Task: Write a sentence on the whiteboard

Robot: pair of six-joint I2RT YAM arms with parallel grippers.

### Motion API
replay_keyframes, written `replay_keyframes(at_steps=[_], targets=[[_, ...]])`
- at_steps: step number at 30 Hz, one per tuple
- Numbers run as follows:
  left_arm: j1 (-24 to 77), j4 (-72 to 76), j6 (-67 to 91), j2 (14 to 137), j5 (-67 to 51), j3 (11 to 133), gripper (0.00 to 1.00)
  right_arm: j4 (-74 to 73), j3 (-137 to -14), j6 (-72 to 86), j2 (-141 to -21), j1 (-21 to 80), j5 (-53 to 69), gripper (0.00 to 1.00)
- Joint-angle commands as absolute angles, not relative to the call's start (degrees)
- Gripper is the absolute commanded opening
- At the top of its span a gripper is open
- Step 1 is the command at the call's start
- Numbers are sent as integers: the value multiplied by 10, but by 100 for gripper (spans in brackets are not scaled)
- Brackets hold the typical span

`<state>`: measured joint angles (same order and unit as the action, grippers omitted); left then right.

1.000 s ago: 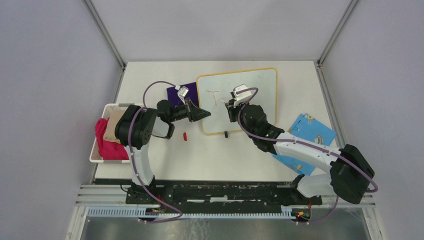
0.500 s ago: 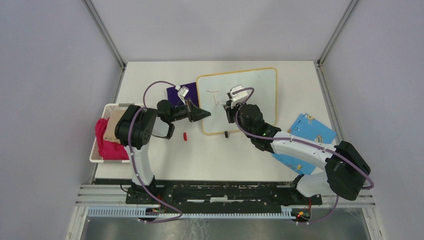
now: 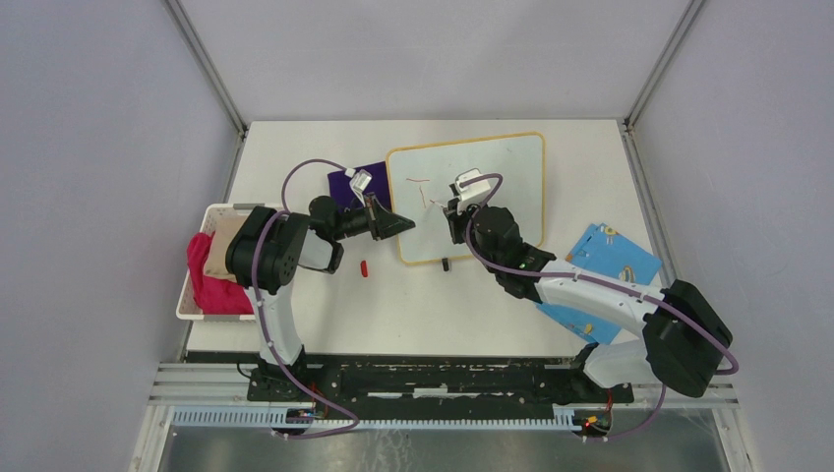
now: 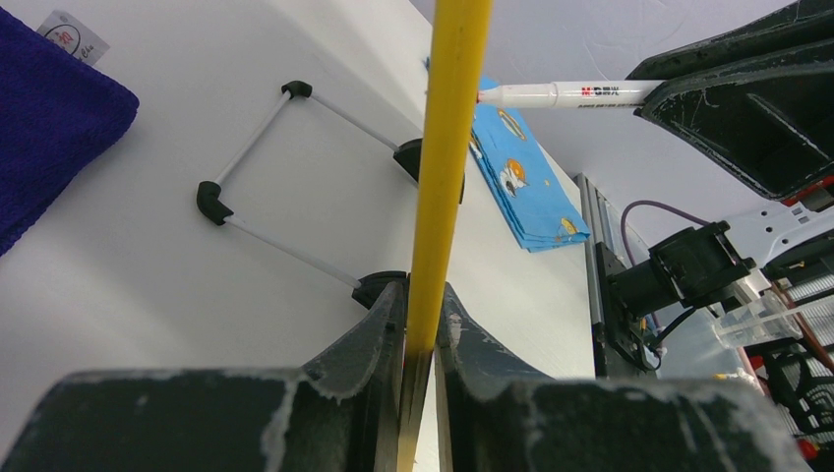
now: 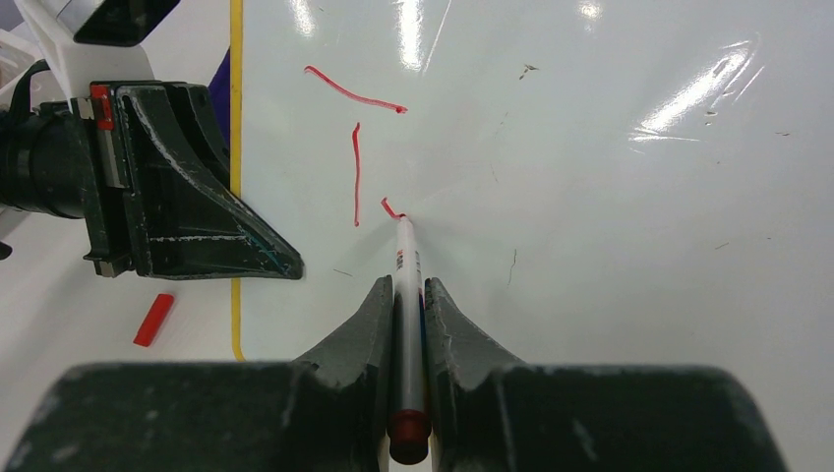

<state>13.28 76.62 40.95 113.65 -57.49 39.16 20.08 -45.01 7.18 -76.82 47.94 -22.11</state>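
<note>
Right fingers point(image 5: 366, 324) are pinched narrow on the marker point(image 5: 405, 285). The barrel lies lengthwise between them, tip down on the whiteboard point(image 5: 610, 256) at the end of a small red hook. Left fingers point(image 4: 379, 339) are clamped almost closed on the board's yellow frame point(image 4: 447, 147) at its left edge, steadying it.

The whiteboard sits at the far middle of the tabletop point(image 3: 413, 315). A purple cloth point(image 3: 339, 187) lies just past its left edge, and a red cap point(image 3: 364, 267) lies loose to the near left. The sentence point(image 5: 356, 172) is barely begun: a crossbar, a stem, the hook.

Handling, as judged: the board looks light, stiff and glossy — likely to slide or rock on its wire stand point(image 4: 266, 167) under pen pressure. So hold the frame edge, not the slick face. The marker is slim and smooth; a mid-barrel grip should keep the tip from twisting.

Against a second ago: the right wrist has dropped slightly — left arm, board and cap unmoved.
</note>
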Motion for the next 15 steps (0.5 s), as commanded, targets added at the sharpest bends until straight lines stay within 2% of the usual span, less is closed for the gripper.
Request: replay_keyframes(at_steps=[1, 15], targets=[[135, 734, 376, 1126, -571, 393, 2, 207, -466, 58, -758, 469, -246, 0], [138, 718, 365, 1123, -572, 396, 2, 208, -497, 57, -775, 469, -219, 0]])
